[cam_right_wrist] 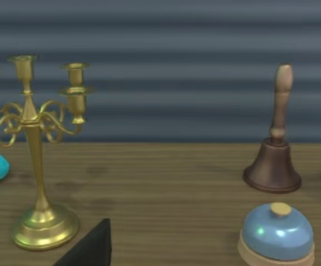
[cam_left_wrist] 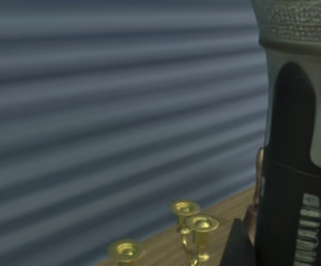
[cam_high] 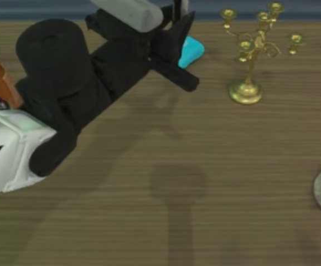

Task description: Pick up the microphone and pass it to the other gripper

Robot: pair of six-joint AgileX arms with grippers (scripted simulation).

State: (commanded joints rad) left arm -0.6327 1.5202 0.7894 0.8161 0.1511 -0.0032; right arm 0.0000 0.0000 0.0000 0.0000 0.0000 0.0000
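Wood-grain table (cam_high: 216, 166) runs under a slatted grey wall. The mic (cam_left_wrist: 299, 138) sits upright in the left end effector (cam_high: 174, 52), clenched on its black handle, lifted near the table's far edge; the left wrist view shows the mesh head up close with the handle between the fingers. Just beside it lies a blue object (cam_high: 191, 51), and the candelabra (cam_high: 249, 55) stands to the right. The right arm is out of the top view (its wrist camera looks across at the candelabra, a brown handbell (cam_right_wrist: 274, 149) and a blue-domed bell (cam_right_wrist: 277, 235)); whether its fingers are spread I cannot tell. For the handover, I judge the left should swing the mic toward mid-table, clear of the candelabra, leaving handle exposed.
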